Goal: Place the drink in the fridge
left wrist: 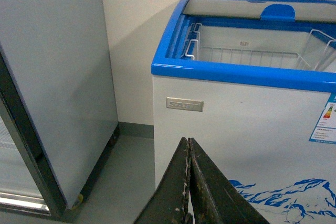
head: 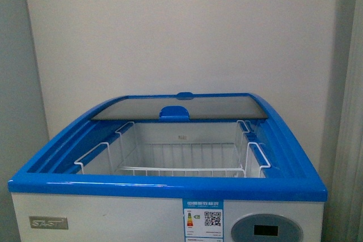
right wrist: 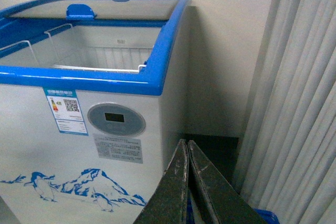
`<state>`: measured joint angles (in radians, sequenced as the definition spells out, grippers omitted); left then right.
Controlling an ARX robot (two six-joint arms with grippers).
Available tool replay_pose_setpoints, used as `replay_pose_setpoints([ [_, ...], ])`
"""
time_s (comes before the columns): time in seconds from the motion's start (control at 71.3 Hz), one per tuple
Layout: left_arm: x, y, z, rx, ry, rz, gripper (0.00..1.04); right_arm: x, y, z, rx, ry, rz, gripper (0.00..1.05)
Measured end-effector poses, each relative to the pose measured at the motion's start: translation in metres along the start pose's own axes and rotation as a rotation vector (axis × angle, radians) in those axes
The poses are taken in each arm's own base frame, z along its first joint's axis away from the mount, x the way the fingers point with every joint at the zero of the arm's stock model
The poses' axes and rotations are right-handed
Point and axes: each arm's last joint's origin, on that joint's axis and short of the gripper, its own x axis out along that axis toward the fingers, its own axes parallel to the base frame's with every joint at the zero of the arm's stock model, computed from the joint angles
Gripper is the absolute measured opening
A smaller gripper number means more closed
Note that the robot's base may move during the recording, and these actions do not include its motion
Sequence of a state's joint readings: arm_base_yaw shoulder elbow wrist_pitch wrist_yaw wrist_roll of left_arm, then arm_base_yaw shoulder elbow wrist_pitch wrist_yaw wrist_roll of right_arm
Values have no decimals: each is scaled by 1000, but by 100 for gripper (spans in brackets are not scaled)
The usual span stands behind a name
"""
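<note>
Drink is nowhere in our three views, so we cannot say where it is. The waist-high white chest fridge with a blue rim [head: 170,186] stands before us, its sliding glass lid [head: 181,107] pushed back over white wire baskets [head: 181,169]. Left gripper [left wrist: 189,182] and right gripper [right wrist: 187,182] both show jaws pressed together, holding nothing. We should fetch the drink first, then lower it upright into a basket.

fridge [head: 113,216] standing against wall, white body, blue rim, glass lid [head: 181,107] sitting slid back, white wire baskets [head: 170,160] showing inside
</note>
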<state>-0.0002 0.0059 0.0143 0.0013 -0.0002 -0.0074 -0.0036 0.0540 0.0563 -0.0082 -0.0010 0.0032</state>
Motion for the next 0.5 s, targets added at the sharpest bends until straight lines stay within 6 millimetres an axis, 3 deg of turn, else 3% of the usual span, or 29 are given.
replay_pose_setpoints([
  [0.196,0,0,0,0,0,0,3,0,0,-10,0,-3,-1,3],
  [0.449,0,0,0,0,0,0,3,-1,0,-10,0,-13,1,3],
  [0.505,0,0,0,0,0,0,6,-1,0,-10,-1,-13,0,9],
])
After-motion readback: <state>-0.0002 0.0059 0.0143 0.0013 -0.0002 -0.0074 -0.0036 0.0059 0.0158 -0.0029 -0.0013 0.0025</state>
